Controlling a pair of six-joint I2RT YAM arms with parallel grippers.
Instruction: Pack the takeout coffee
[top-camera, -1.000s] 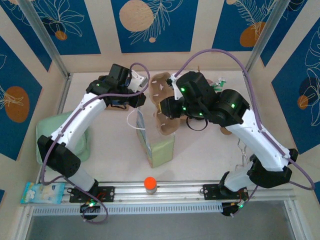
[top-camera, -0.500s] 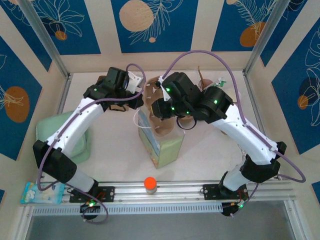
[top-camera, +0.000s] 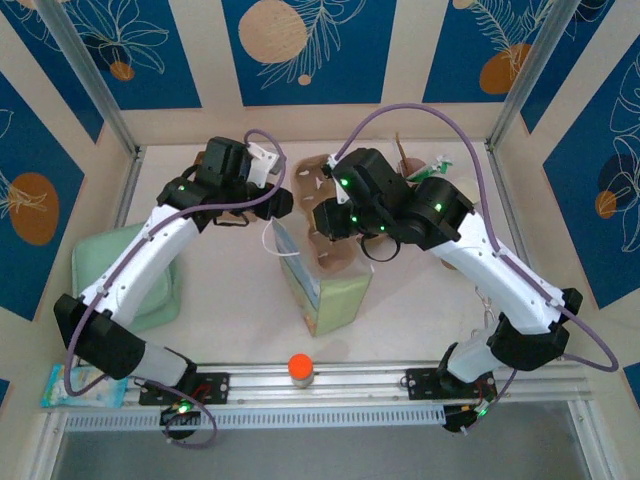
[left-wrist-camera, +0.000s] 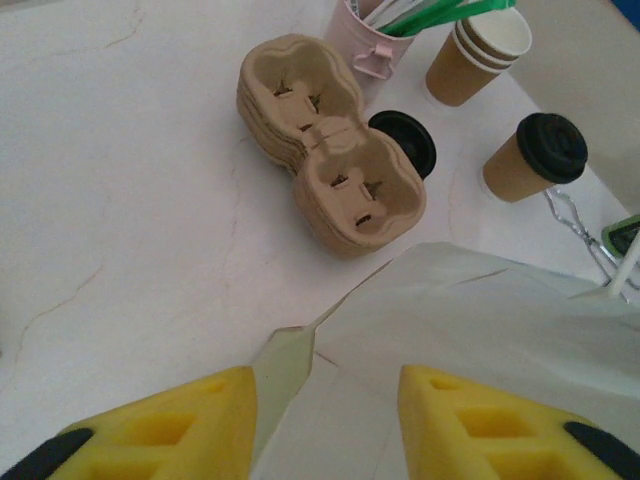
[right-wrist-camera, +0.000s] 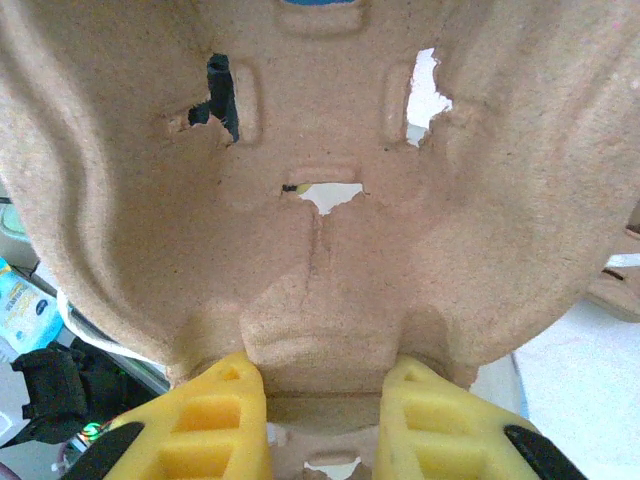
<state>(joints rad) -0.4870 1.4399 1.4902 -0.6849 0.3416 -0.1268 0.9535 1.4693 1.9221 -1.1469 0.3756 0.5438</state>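
Note:
A pale green paper bag (top-camera: 335, 300) stands open mid-table; its creased wall (left-wrist-camera: 470, 330) shows in the left wrist view. My left gripper (top-camera: 275, 205) hangs at the bag's back-left rim, and its yellow fingers (left-wrist-camera: 328, 400) are open with the bag's edge between them but not pinched. My right gripper (top-camera: 335, 225) is shut on a brown pulp cup carrier (right-wrist-camera: 320, 180), holding it tilted over the bag's mouth (top-camera: 330, 250). A lidded takeout coffee cup (left-wrist-camera: 530, 155) stands on the table behind.
A stack of spare carriers (left-wrist-camera: 330, 175) lies behind the bag, with a loose black lid (left-wrist-camera: 405, 140), nested paper cups (left-wrist-camera: 480, 55) and a pink mug of utensils (left-wrist-camera: 375, 45). A green pile (top-camera: 130, 280) sits at left. An orange-capped thing (top-camera: 301, 368) stands on the front rail.
The left gripper has let go of the bag's rim and opened. The right arm slightly lowered the carrier over the bag's mouth.

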